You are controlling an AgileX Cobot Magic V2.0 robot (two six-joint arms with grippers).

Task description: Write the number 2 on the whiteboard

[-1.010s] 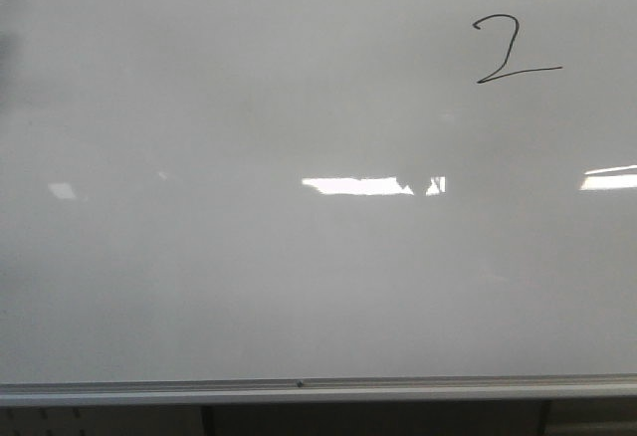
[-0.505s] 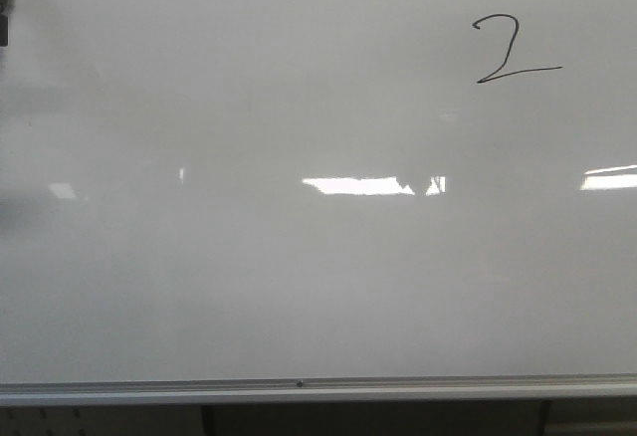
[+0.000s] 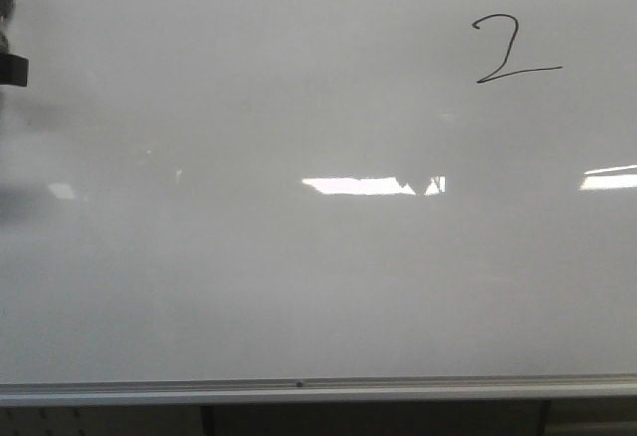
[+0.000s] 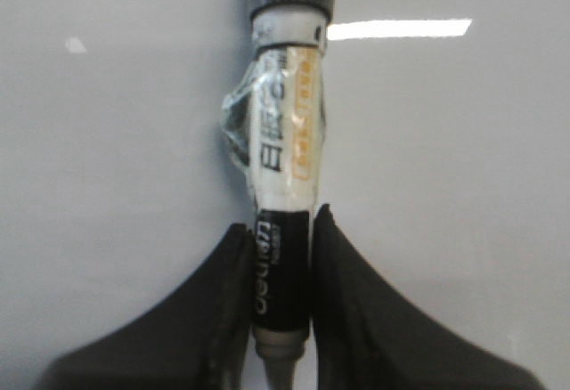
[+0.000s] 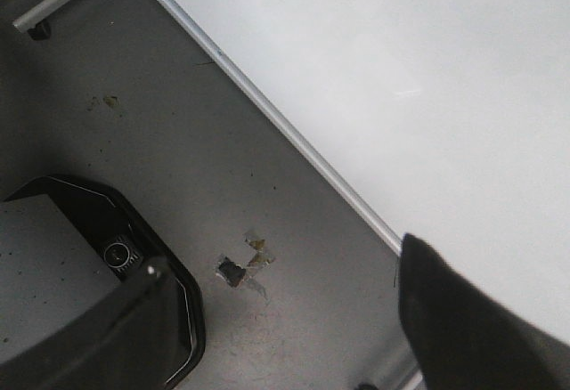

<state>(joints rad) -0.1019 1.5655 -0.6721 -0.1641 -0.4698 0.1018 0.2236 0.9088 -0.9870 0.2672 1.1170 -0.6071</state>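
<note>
A: Left gripper [image 4: 283, 319]?
B: Fingers [image 4: 227, 301] clamped on a marker [image 4: 283, 185], seen at the whiteboard [image 3: 299, 287] far left edge.
A: Right gripper [image 5: 285, 319]?
B: Spread wide, nothing held, beside the whiteboard rim over grey floor [image 5: 178, 158].
A: Number 2 [image 3: 513, 50]?
B: Drawn at the whiteboard upper right.

The front view is dim and grey, soft all over, with mild grain. The glossy whiteboard [image 3: 318, 277] throws back bright rectangular glare at centre, at the right edge and faintly at left, perhaps from ceiling lamps. A vague dark shadow smears the left edge. The 2 [image 3: 513, 50] in the upper right reads sharply enough. In the left wrist view the marker [image 4: 283, 185] is blurred, its print barely legible, with a glare bar at upper right. The right wrist view is evenly lit; its dark fingers [image 5: 463, 328] are out of focus.
</note>
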